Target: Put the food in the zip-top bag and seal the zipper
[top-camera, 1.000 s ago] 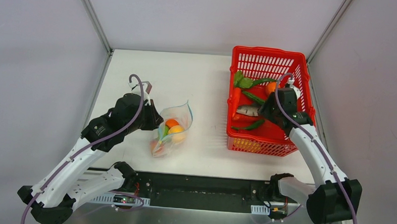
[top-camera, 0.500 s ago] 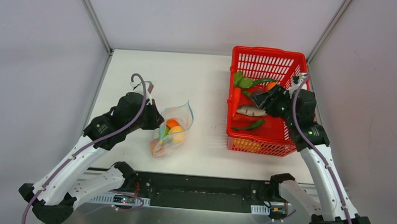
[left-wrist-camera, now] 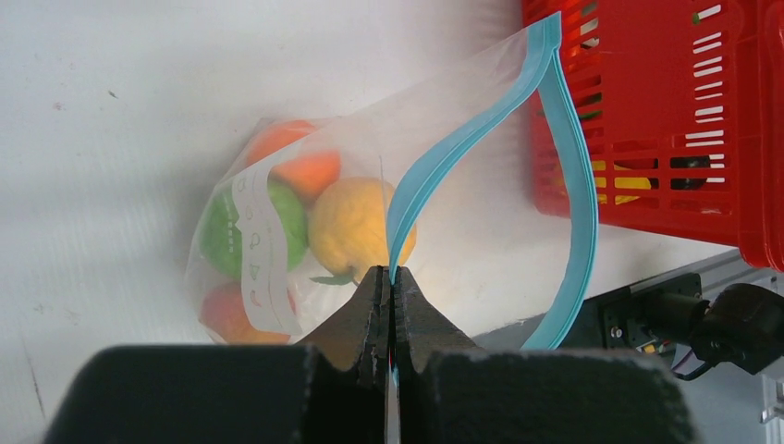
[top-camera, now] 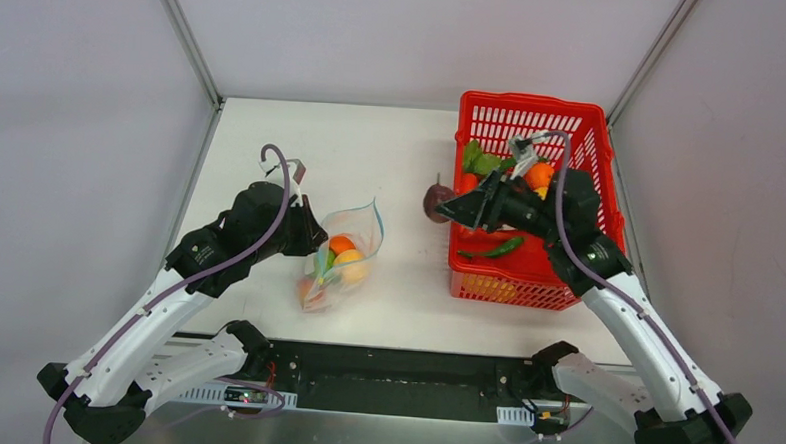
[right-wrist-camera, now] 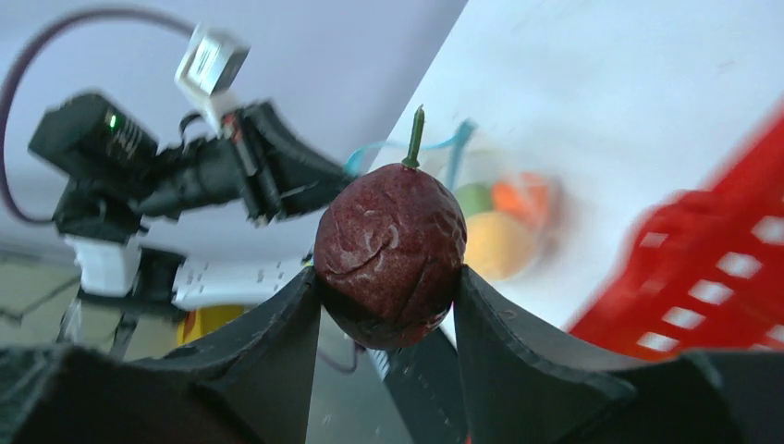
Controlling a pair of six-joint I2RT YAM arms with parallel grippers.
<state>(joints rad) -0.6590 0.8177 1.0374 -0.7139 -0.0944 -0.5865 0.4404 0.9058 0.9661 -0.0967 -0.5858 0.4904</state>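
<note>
- The dark purple passion fruit (right-wrist-camera: 388,254) is clamped in the right gripper (right-wrist-camera: 386,282), now past the red mesh basket's (top-camera: 534,106) left rim above the worktop (top-camera: 392,152). Half a second ago it was over the basket.
- The zip-top bag (left-wrist-camera: 277,208), holding orange, yellow and green food (left-wrist-camera: 356,222), lies unmoved left of centre, towards the near edge.
- The left gripper (left-wrist-camera: 389,277) stays pinched on the teal zipper (left-wrist-camera: 462,139), and the bag mouth gapes.

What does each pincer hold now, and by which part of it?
The left pincer pinches the zip-top bag at the zipper on one lip of its open mouth. The right pincer grips the dark purple fruit across its round sides.
</note>
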